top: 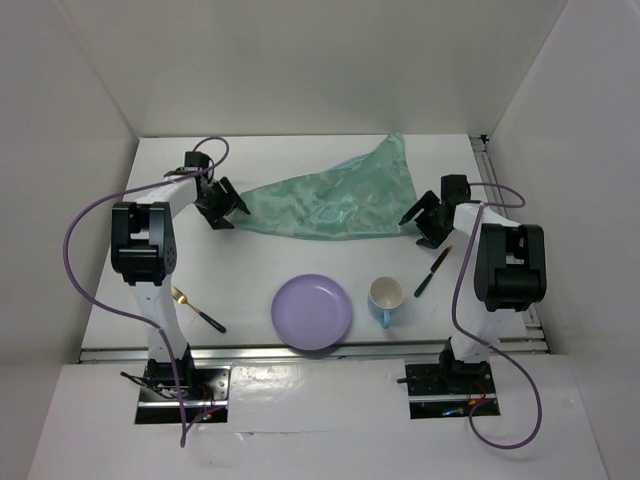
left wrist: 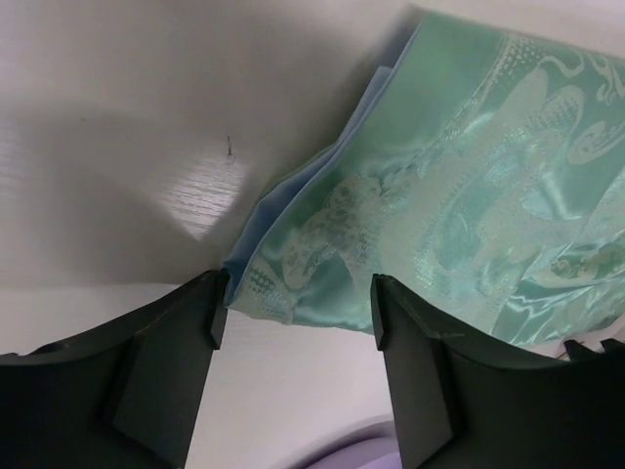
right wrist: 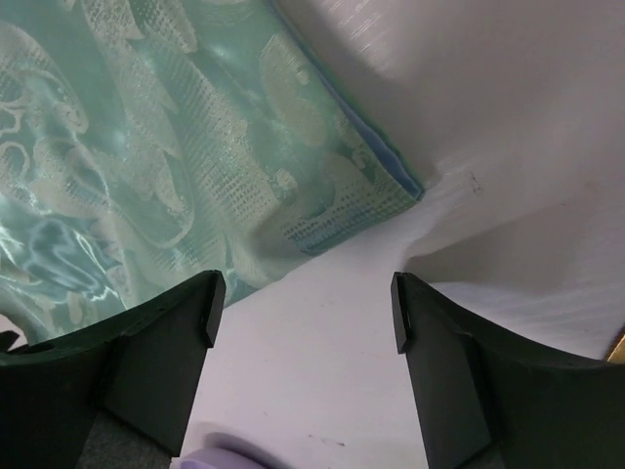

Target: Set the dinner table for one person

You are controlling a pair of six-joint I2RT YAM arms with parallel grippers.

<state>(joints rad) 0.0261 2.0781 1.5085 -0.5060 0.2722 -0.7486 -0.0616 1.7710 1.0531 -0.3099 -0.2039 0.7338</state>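
Note:
A green patterned placemat (top: 340, 205) lies rumpled and partly folded on the back half of the white dinner table (top: 270, 160). My left gripper (top: 228, 207) stands open at the mat's left corner; in the left wrist view that corner (left wrist: 283, 283) lies between the left gripper's open fingers. My right gripper (top: 420, 222) is open at the mat's right corner, and the placemat (right wrist: 146, 147) lies apart from the right gripper (right wrist: 305, 313), which holds nothing. Nearer the front are a purple plate (top: 313, 312), a mug (top: 386, 298), a fork (top: 197, 310) and a knife (top: 433, 272).
White walls close in the table at the back and both sides. The fork lies close to the left arm's base and the knife near the right gripper. A metal rail (top: 300, 350) runs along the near edge. Purple cables loop off both arms.

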